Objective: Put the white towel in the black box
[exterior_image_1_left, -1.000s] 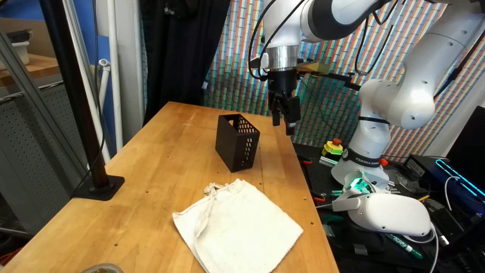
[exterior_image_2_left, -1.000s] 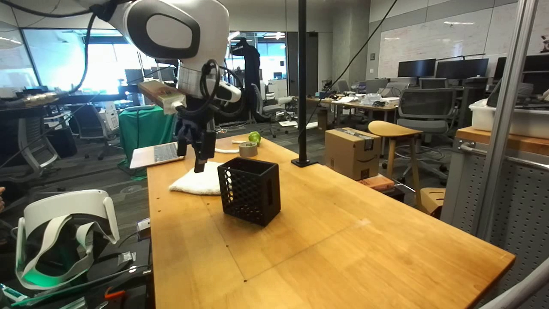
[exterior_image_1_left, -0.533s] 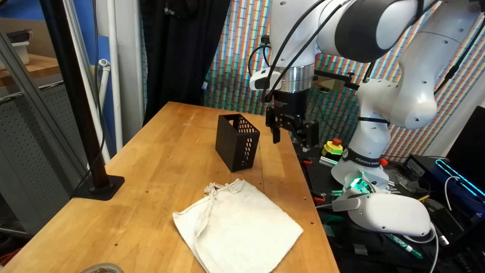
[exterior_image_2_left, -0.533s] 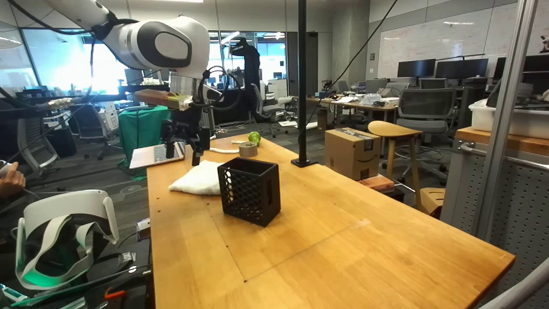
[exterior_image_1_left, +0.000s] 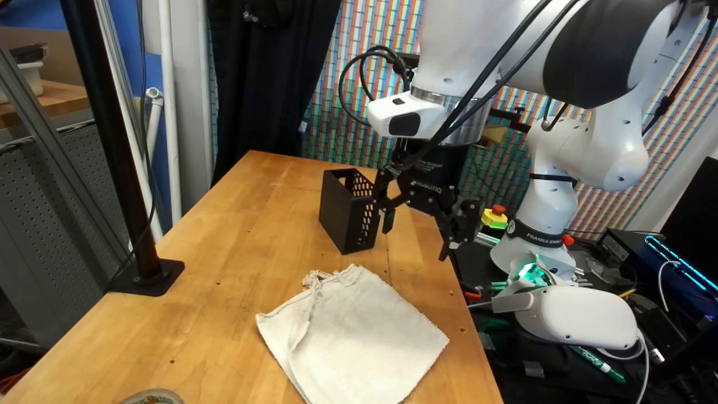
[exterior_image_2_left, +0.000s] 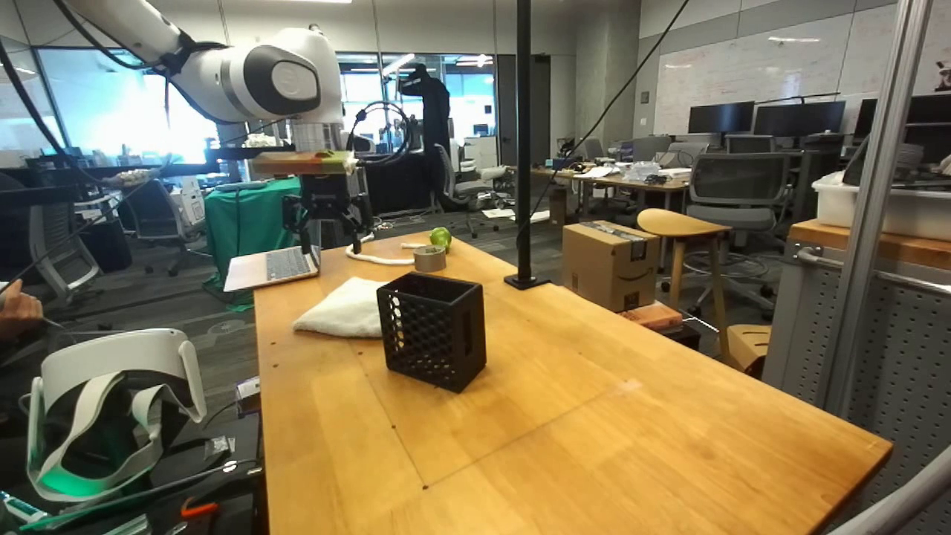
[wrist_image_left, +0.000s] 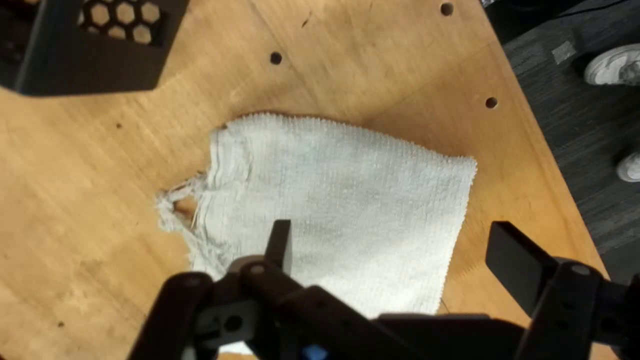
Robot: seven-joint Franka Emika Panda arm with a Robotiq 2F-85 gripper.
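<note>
The white towel (exterior_image_1_left: 353, 336) lies flat on the wooden table, with frayed strings at one edge; it also shows in an exterior view (exterior_image_2_left: 338, 312), partly behind the box, and in the wrist view (wrist_image_left: 350, 200). The black box (exterior_image_1_left: 343, 219) stands upright with its top open and perforated sides; it also shows in an exterior view (exterior_image_2_left: 435, 334) and at the top left of the wrist view (wrist_image_left: 95, 65). My gripper (exterior_image_1_left: 416, 238) is open and empty, pointing down above the table. In the wrist view the gripper (wrist_image_left: 395, 250) has one finger over the towel and the other over bare wood.
A black pole base (exterior_image_1_left: 147, 278) stands at the table's far side. A tape roll (exterior_image_2_left: 429, 258), a green round object (exterior_image_2_left: 440, 238), a white cord (exterior_image_2_left: 383, 260) and a laptop (exterior_image_2_left: 275, 267) lie at one end. A white headset (exterior_image_1_left: 580, 317) sits beside the table.
My gripper has moved past the box to the towel's side and turned. Its fingers have stayed wide open. The towel and the box have not moved.
</note>
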